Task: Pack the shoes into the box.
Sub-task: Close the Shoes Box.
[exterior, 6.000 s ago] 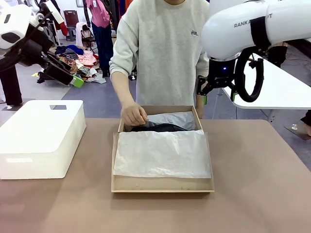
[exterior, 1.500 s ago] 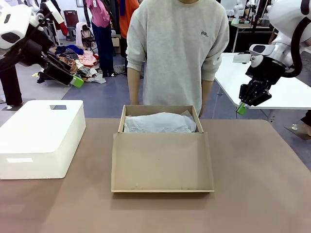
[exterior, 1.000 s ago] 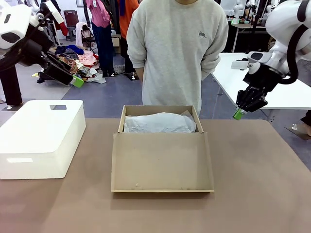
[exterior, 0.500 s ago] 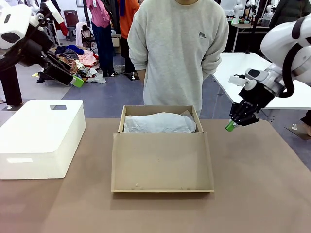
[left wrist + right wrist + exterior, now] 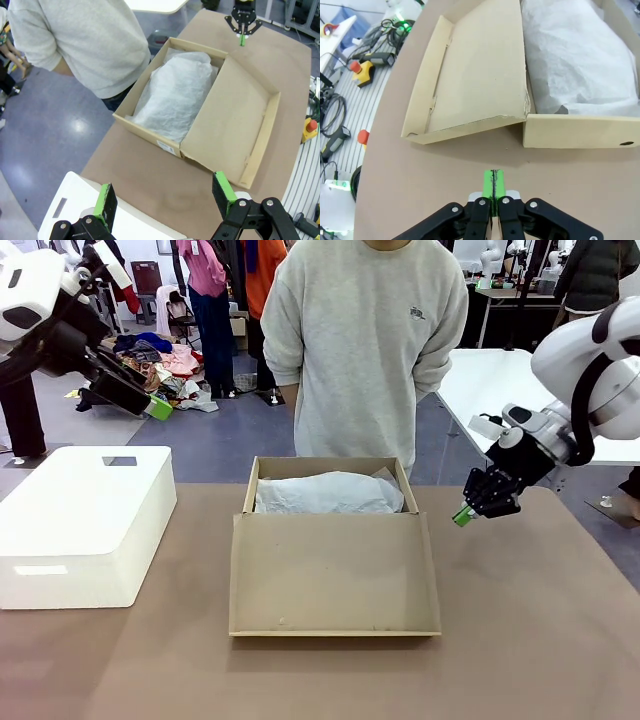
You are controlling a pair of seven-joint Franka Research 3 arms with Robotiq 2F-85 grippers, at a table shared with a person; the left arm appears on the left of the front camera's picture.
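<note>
The tan cardboard box [image 5: 325,467] stands mid-table with its flap lid [image 5: 335,575] lying flat toward me. White tissue paper [image 5: 328,493] is folded over its inside, and the shoes are hidden beneath it. My right gripper [image 5: 461,516] is shut and holds nothing, low over the table just right of the box's right wall. In the right wrist view its shut tips [image 5: 493,185] point at the table beside the box wall [image 5: 570,131] and the lid [image 5: 475,80]. My left gripper [image 5: 155,407] hangs high at the far left, open [image 5: 165,200], looking down on the box [image 5: 145,127].
A white rounded plastic box [image 5: 85,525] sits at the table's left. A person in a grey sweatshirt [image 5: 365,350] stands right behind the cardboard box with hands out of sight. A white table [image 5: 560,420] stands behind at the right. Bare brown tabletop [image 5: 540,620] lies right of the box.
My right gripper has come down at the box's right side. The left arm has not moved. The person's hand left the box; tissue now covers the shoes.
</note>
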